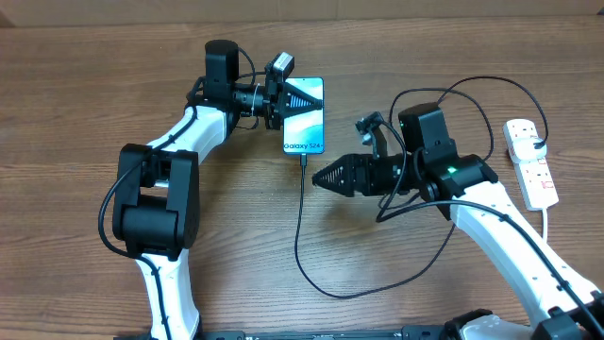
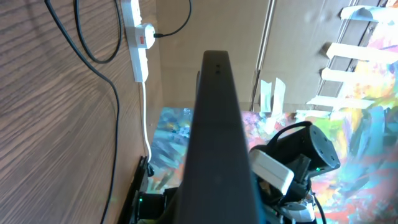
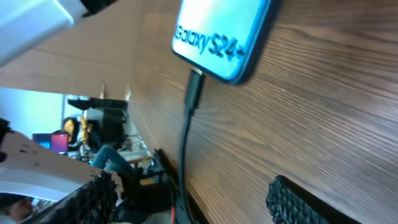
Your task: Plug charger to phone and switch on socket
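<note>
State of the plug-in step, and the one relation your next move depends on. The right gripper (image 1: 319,177) is open with nothing between its jaws. In the right wrist view its two textured fingers (image 3: 298,202) sit well apart at the bottom of the frame. Directly ahead of those jaws the phone (image 1: 304,118) is held up above the table (image 1: 113,57), lettered end toward them. The charger (image 1: 298,217) trails back from that end, passing just beside the jaws. Its plug tip (image 3: 194,87) appears seated in the phone's port, so judge the plugging as done. The left gripper (image 1: 279,93) is closed and grips the phone across its upper middle. It holds the phone steady. What remains is the socket (image 1: 531,162), and here direction matters. It lies behind the right jaws, past the wrist and beside the forearm, well apart from the fingertips. Its long axis runs crosswise to the line along which the jaws now point. The right arm is much the nearer, since the left is across the table and occupied at the phone. Expect to turn the right jaws round, away from the phone, before you can reach a red switch (image 2: 142,39). Whether that switch is already on cannot be read here.
</note>
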Robot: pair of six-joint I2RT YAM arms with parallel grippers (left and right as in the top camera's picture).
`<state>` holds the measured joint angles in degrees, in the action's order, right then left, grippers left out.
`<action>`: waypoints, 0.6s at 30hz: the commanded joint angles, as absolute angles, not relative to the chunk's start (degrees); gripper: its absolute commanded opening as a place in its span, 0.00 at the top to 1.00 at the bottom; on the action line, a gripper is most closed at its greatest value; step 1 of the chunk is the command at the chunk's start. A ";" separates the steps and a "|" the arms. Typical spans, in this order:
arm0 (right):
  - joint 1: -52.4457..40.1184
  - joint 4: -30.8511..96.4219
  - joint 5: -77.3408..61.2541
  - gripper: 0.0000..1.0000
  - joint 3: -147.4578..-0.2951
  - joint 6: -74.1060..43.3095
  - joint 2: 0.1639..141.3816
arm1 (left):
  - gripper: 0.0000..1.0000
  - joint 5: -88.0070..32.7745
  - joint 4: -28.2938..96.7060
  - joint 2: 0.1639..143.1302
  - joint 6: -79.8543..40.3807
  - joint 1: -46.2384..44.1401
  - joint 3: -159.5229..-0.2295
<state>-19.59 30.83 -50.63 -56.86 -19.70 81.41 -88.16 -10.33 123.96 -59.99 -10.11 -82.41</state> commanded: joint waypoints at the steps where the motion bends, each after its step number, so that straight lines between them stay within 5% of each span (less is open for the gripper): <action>1: -19.88 26.63 -54.17 0.25 -56.47 -24.12 83.44 | 0.96 -90.61 -10.66 122.45 -58.70 -10.76 -82.43; 8: -19.88 22.37 -55.68 0.35 -56.45 -27.24 88.47 | 0.96 -90.61 -10.63 122.45 -59.37 -11.70 -82.43; 18: -19.92 13.82 -57.32 0.62 -56.45 -33.10 89.82 | 0.96 -90.59 -10.61 122.45 -59.37 -11.70 -82.43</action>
<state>-19.59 15.27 -56.69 -56.55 -29.76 89.76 -88.53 -10.33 123.96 -59.79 -11.29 -82.41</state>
